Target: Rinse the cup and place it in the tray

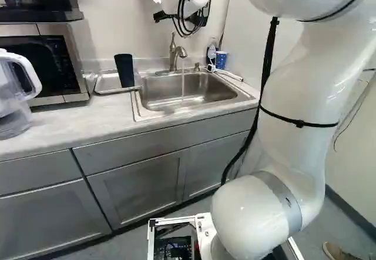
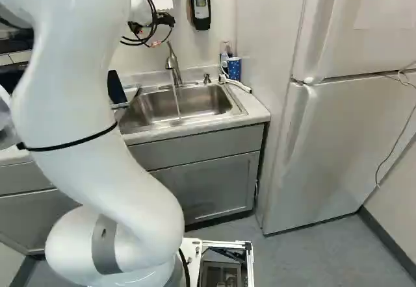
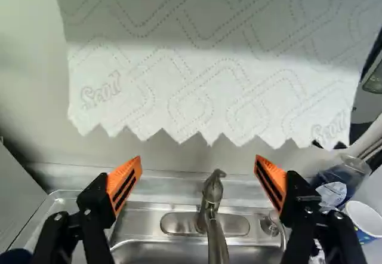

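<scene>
Part of my gripper (image 1: pixel 202 17) shows behind the wrist in the left base view, above the sink. In the wrist view the gripper (image 3: pixel 198 165) is open, its orange pads wide apart and nothing between them. A tall black cup (image 1: pixel 124 70) stands at the tray (image 1: pixel 104 83), left of the sink (image 1: pixel 191 89). A blue patterned paper cup (image 2: pixel 234 68) is at the sink's back right corner; the wrist view shows this paper cup (image 3: pixel 365 219) beside one finger. Water runs from the faucet (image 3: pixel 210 201), which lies below the space between the fingers.
A paper towel (image 3: pixel 209 79) hangs ahead of the gripper. Near the paper cup are a bottle (image 3: pixel 343 180) and a white hose-like thing (image 1: pixel 229 75). A microwave (image 1: pixel 53 60) and clear pitcher (image 1: pixel 14 95) stand left on the counter; a fridge (image 2: pixel 344 131) stands right of the sink.
</scene>
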`<state>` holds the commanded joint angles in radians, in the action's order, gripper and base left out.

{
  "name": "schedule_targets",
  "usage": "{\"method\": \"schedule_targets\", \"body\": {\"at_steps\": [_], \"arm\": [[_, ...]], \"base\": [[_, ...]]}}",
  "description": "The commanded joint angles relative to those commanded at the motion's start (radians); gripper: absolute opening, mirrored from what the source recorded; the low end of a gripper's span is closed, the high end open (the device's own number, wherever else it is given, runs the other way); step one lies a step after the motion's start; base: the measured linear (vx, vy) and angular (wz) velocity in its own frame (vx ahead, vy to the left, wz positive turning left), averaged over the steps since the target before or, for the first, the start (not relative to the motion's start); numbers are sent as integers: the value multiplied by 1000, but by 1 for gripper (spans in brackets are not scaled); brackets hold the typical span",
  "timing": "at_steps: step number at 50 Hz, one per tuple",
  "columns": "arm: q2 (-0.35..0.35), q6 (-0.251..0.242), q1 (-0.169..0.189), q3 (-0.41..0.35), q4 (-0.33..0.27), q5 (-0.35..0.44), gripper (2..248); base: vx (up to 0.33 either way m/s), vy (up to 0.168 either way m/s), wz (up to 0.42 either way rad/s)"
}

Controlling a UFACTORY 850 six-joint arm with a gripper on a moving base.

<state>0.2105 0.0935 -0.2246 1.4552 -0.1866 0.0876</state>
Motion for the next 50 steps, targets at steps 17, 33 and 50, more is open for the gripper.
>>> {"method": "schedule_targets", "body": {"at_steps": [17, 33, 50], "arm": [[76, 0, -16, 85, 0, -40, 247], [107, 0, -31, 121, 0, -92, 247], [107, 0, -31, 121, 0, -149, 247]], "base": [[0, 0, 0], [0, 0, 0], [0, 0, 0]]}}
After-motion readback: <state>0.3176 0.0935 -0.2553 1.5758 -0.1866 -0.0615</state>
